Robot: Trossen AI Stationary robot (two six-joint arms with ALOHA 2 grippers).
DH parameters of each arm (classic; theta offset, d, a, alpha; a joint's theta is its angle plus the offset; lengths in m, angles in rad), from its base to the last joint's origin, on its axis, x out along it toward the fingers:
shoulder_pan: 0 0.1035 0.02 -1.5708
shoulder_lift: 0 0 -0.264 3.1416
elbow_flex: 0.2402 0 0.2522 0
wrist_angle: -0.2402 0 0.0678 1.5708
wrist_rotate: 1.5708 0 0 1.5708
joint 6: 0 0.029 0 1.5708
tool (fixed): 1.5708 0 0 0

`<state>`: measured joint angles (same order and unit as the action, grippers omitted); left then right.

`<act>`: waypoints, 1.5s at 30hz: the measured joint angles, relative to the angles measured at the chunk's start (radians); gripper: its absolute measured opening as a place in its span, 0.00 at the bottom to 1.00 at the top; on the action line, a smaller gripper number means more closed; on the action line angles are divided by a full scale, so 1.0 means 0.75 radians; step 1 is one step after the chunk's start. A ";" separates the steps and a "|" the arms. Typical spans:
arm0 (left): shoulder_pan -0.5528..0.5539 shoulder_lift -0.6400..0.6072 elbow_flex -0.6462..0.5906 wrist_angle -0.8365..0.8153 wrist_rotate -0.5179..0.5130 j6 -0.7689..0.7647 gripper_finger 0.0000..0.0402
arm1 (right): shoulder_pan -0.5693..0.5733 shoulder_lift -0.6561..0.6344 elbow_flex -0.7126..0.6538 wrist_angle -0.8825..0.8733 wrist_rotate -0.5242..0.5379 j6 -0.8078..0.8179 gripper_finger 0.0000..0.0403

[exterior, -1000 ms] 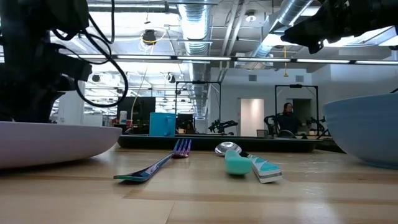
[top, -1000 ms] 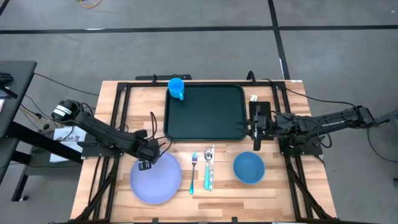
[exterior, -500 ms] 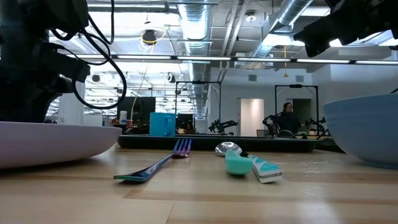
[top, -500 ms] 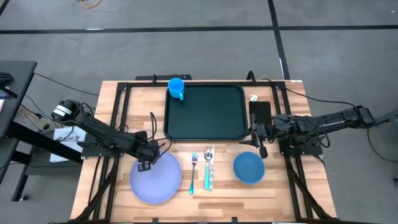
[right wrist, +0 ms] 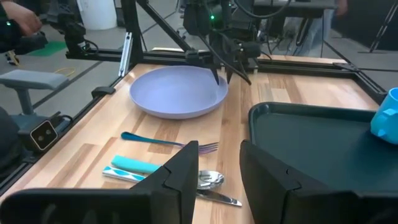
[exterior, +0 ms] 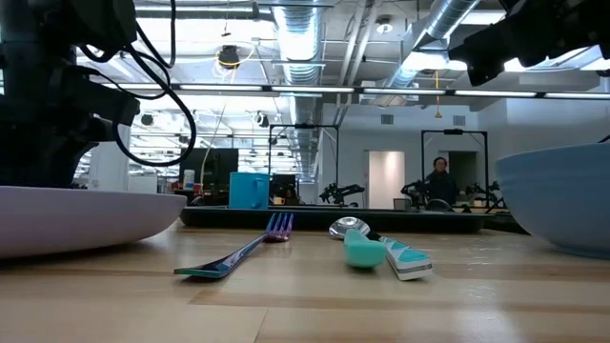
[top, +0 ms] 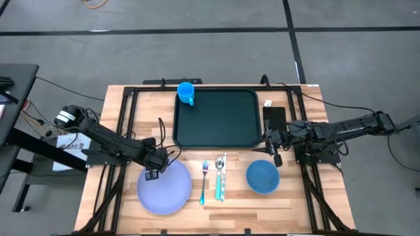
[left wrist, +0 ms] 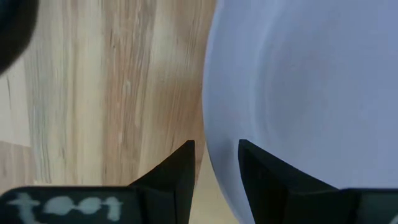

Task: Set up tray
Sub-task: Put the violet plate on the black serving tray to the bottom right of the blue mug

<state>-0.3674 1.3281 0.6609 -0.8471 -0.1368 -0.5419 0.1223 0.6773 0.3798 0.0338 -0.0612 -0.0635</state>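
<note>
The dark green tray (top: 216,118) lies at the table's far middle, with a blue cup (top: 186,92) standing at its far left corner. A lavender plate (top: 164,187) rests on the table near left. My left gripper (left wrist: 216,155) hangs over the plate's far left rim (left wrist: 208,124), open a little, with one finger outside the rim and one over the plate. A blue bowl (top: 263,177) sits near right. My right gripper (top: 271,149) hovers between the bowl and the tray's near right corner, narrowly open and holding nothing. My left gripper points down with its fingers astride the plate's far left rim (left wrist: 208,124). I cannot tell whether either finger touches it. The plate lies flat on the table.
A fork (top: 204,180), a spoon (top: 221,172) and a teal-handled knife lie side by side between plate and bowl. A small flat black rectangle (top: 274,117) lies right of the tray. Black frame rails run along both table sides.
My right gripper has moved from over the black rectangle toward the near edge, closer to the blue bowl, then stayed there. The left arm and all the objects have kept still.
</note>
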 joint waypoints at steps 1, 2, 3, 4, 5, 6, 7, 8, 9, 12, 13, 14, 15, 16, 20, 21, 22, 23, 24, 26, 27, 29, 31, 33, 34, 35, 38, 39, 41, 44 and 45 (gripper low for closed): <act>0.000 0.000 0.000 0.000 0.001 0.001 0.28 | 0.000 0.000 0.000 0.002 0.000 0.000 0.27; 0.000 0.000 0.000 0.000 0.000 0.009 0.28 | 0.000 0.000 0.000 0.004 0.002 -0.001 0.27; 0.000 0.000 0.000 0.000 0.000 0.016 0.28 | 0.000 0.000 0.000 0.005 0.004 -0.010 0.27; 0.000 0.000 0.000 0.000 0.000 0.026 0.27 | 0.000 0.000 0.000 0.005 0.005 -0.022 0.27; 0.000 0.000 0.000 0.000 0.000 0.037 0.26 | 0.000 0.000 0.000 0.005 0.005 -0.030 0.27; 0.000 0.000 0.000 0.000 0.000 0.052 0.24 | 0.000 0.000 0.000 0.005 0.005 -0.032 0.27; 0.000 0.000 0.000 0.000 0.000 0.071 0.22 | -0.001 0.000 0.000 0.005 0.005 -0.032 0.27; 0.000 0.000 0.000 0.000 0.001 0.089 0.20 | -0.001 0.000 0.000 0.005 0.005 -0.031 0.27; 0.000 0.000 0.000 0.000 0.003 0.105 0.17 | -0.001 0.000 0.000 0.005 0.005 -0.032 0.27; 0.001 -0.002 0.000 0.000 0.027 0.136 0.07 | -0.001 0.000 0.000 0.005 0.010 -0.032 0.27; 0.001 -0.003 0.000 0.005 0.036 0.138 0.04 | -0.001 0.000 0.000 0.005 0.010 -0.032 0.27; 0.001 -0.004 0.001 0.006 0.047 0.140 0.03 | -0.001 0.000 0.000 0.005 0.011 -0.032 0.27; 0.001 -0.004 0.003 0.010 0.064 0.150 0.02 | -0.001 0.000 0.000 0.006 0.012 -0.032 0.27; 0.001 -0.004 0.003 0.006 0.080 0.159 0.02 | -0.001 0.000 0.000 0.005 0.012 -0.032 0.27; 0.001 -0.003 0.002 -0.001 0.146 0.179 0.01 | -0.001 0.000 0.000 0.006 0.012 -0.033 0.27; 0.001 -0.004 0.002 0.000 0.162 0.183 0.01 | -0.001 0.000 0.000 0.006 0.012 -0.033 0.27; 0.001 -0.004 0.002 0.000 0.183 0.185 0.01 | -0.001 0.000 0.000 0.006 0.012 -0.032 0.27; 0.001 -0.008 0.001 -0.001 0.198 0.186 0.01 | -0.001 0.000 0.000 0.006 0.012 -0.033 0.27; 0.001 -0.014 0.001 -0.001 0.209 0.186 0.01 | -0.001 0.000 0.000 0.006 0.012 -0.033 0.27; 0.004 -0.022 0.009 -0.007 0.226 0.187 0.00 | -0.001 0.000 0.000 0.006 0.012 -0.033 0.27; 0.003 -0.031 0.017 -0.010 0.229 0.187 0.00 | -0.001 0.000 0.000 0.009 0.012 -0.033 0.27; 0.003 -0.056 0.050 -0.013 0.235 0.191 0.00 | -0.001 0.000 0.000 0.018 0.012 -0.033 0.27; 0.007 -0.079 0.079 -0.013 0.234 0.192 0.00 | -0.001 0.000 0.000 0.019 0.012 -0.033 0.27; 0.026 -0.106 0.111 -0.015 0.233 0.190 0.00 | -0.001 0.000 0.000 0.020 0.012 -0.033 0.27; 0.038 -0.120 0.127 -0.013 0.232 0.187 0.00 | -0.001 0.000 0.000 0.020 0.012 -0.033 0.27; 0.052 -0.134 0.141 -0.013 0.231 0.181 0.00 | -0.001 -0.001 0.000 0.023 0.012 -0.033 0.27; 0.107 -0.165 0.180 -0.010 0.231 0.166 0.00 | -0.001 -0.001 0.000 0.026 0.012 -0.033 0.27; 0.131 -0.175 0.190 -0.013 0.232 0.161 0.00 | -0.001 0.000 0.000 0.026 0.012 -0.033 0.27; 0.181 -0.190 0.208 -0.012 0.243 0.160 0.00 | -0.001 0.000 0.000 0.026 0.012 -0.033 0.27; 0.261 -0.217 0.217 -0.008 0.246 0.162 0.00 | -0.001 0.000 0.000 0.026 0.012 -0.033 0.27; 0.293 -0.223 0.217 -0.005 0.247 0.163 0.00 | -0.001 0.000 0.000 0.025 0.012 -0.033 0.27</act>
<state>-0.1476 1.1606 0.8234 -0.8508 0.0483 -0.4200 0.1219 0.6773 0.3798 0.0529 -0.0525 -0.0883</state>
